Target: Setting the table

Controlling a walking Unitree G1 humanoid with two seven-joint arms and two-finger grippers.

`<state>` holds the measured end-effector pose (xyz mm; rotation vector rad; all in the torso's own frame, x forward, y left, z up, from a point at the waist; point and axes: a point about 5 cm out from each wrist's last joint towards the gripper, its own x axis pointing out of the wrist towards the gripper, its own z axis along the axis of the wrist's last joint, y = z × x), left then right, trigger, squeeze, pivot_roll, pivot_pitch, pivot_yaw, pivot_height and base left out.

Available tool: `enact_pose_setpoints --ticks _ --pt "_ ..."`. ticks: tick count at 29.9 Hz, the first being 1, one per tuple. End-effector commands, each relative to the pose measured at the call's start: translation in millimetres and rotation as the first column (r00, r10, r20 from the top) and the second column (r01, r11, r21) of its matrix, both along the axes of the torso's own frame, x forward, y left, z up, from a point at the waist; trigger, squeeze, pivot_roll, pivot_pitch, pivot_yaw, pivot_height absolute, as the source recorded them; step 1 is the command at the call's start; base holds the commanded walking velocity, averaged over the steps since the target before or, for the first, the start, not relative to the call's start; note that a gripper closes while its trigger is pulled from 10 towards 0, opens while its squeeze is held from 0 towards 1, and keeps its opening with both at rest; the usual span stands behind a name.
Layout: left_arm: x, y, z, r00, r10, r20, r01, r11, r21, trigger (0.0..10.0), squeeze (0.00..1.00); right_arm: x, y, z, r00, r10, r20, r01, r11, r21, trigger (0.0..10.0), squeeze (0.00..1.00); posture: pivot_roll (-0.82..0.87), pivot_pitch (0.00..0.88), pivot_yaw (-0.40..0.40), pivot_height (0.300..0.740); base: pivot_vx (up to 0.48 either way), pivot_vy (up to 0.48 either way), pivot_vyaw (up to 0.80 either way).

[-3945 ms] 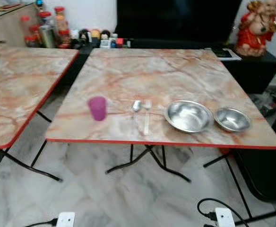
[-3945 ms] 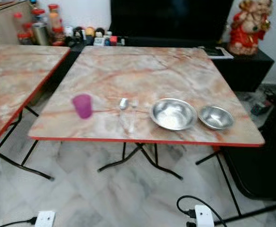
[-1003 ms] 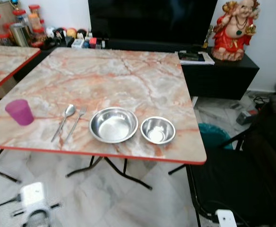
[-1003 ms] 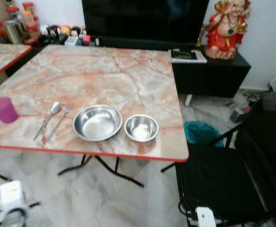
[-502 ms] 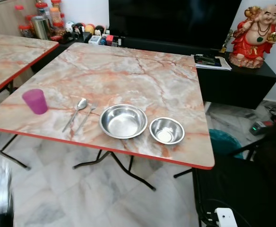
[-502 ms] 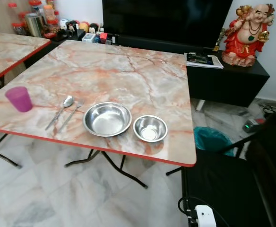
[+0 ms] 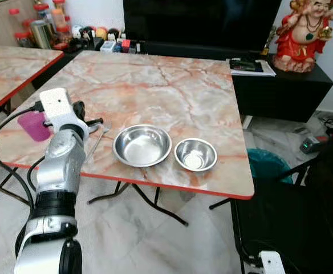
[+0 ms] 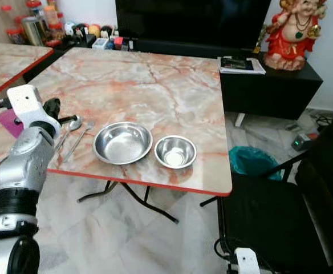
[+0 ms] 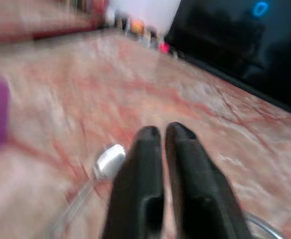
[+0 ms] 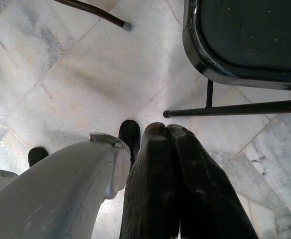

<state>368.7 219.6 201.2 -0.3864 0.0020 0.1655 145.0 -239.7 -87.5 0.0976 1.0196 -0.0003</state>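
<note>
Your left gripper (image 9: 163, 132) hovers over the table (image 7: 172, 91) w/ fingers pinched narrow, empty, aimed at the spoon (image 9: 108, 157) beside the fork (image 8: 78, 140), prob. to reposition cutlery. Right gripper (image 10: 165, 130) hangs idle, fingers together, pointing at the floor (image 10: 61, 84).

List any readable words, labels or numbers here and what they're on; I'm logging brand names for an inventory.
None can be read.
Jars and small items behind the table: labels too small.
Papers beside the red statue: print too small.
Bowls, spoon, cup: no markings visible.
</note>
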Motion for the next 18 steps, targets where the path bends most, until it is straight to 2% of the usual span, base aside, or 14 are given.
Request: enact_pose_setpoints --ticks 1,2,3,6,8,10,11,12,13,14,15,17,18 --pt "0.3 -7.1 -4.9 0.996 -0.077 -0.052 0.072 0.993 -0.09 10.0 1.0 -0.6 -1.1 -0.1 1.0 -0.023 0.002 0.023 1.0 0.003 10.0 0.0 0.02 0.021 -0.026 0.74 0.0 0.0 0.0" --pt "-0.8 -10.2 -5.9 0.99 -0.127 -0.066 0.117 0.983 -0.138 10.0 1.0 -0.9 -1.1 -0.1 1.0 -0.023 0.002 0.023 1.0 0.004 10.0 0.0 0.02 0.025 -0.027 0.74 0.0 0.0 0.0" --pt "-1.2 -11.3 -5.7 0.987 -0.147 -0.067 0.136 0.98 -0.148 10.0 1.0 -1.0 -1.1 -0.1 1.0 -0.024 0.002 0.024 1.0 0.004 10.0 0.0 0.02 0.025 -0.027 0.74 0.0 0.0 0.0" --pt "-3.5 -15.1 -10.5 0.969 -0.224 -0.104 0.211 0.969 -0.126 10.0 1.0 -1.0 -1.0 -0.2 1.0 -0.018 0.0 0.018 1.0 0.005 10.0 0.0 0.03 0.027 -0.028 0.74 0.0 0.0 0.0" --pt "-4.4 -13.2 -14.2 0.966 -0.215 -0.143 0.204 0.975 -0.087 10.0 1.0 -1.2 -1.1 -0.2 1.0 -0.02 0.0 0.02 1.0 0.006 10.0 0.0 0.03 0.026 -0.029 0.74 0.0 0.0 0.0" --pt "-4.5 -12.8 -14.2 0.966 -0.213 -0.148 0.202 0.976 -0.086 10.0 1.0 -1.2 -1.1 -0.2 1.0 -0.02 0.0 0.02 1.0 0.007 10.0 0.0 0.03 0.026 -0.029 0.74 0.0 0.0 0.0" --pt "-5.8 -14.0 -21.6 0.953 -0.224 -0.205 0.227 0.974 -0.01 10.0 1.0 -1.2 -1.4 -0.1 1.0 -0.02 0.0 0.02 1.0 0.006 10.0 0.0 0.03 0.028 -0.027 0.74 0.0 0.0 0.0" --pt "-5.8 -14.0 -21.6 0.953 -0.224 -0.205 0.227 0.974 -0.01 10.0 1.0 -1.2 -1.4 -0.1 1.0 -0.02 0.0 0.02 1.0 0.006 10.0 0.0 0.03 0.028 -0.027 0.74 0.0 0.0 0.0" --pt "-8.5 -13.4 -39.1 0.925 -0.199 -0.324 0.254 0.958 0.134 10.0 1.0 -1.1 -1.6 0.0 1.0 -0.019 0.0 0.019 1.0 0.006 10.0 0.0 0.03 0.03 -0.025 0.74 0.0 0.0 0.0" --pt "-9.7 -14.6 -45.3 0.915 -0.209 -0.346 0.265 0.957 0.122 10.0 1.0 -1.1 -1.5 0.0 1.0 -0.02 0.001 0.02 1.0 0.007 10.0 0.0 0.03 0.03 -0.025 0.74 0.0 0.0 0.0" --pt "-10.6 -16.3 -49.4 0.91 -0.225 -0.348 0.263 0.963 0.064 10.0 1.0 -1.0 -1.3 0.0 1.0 -0.021 0.001 0.021 1.0 0.008 10.0 0.0 0.03 0.03 -0.025 0.74 0.0 0.0 0.0" --pt "-10.5 -19.4 -51.7 0.909 -0.25 -0.333 0.261 0.965 -0.011 10.0 1.0 -0.9 -1.3 0.0 1.0 -0.021 0.001 0.021 1.0 0.009 10.0 0.0 0.03 0.03 -0.025 0.74 0.0 0.0 0.0" --pt "-10.4 -20.1 -51.8 0.909 -0.256 -0.329 0.264 0.964 -0.022 10.0 1.0 -0.9 -1.3 0.0 1.0 -0.021 0.002 0.021 1.0 0.009 10.0 0.0 0.03 0.03 -0.025 0.74 0.0 0.0 0.0"
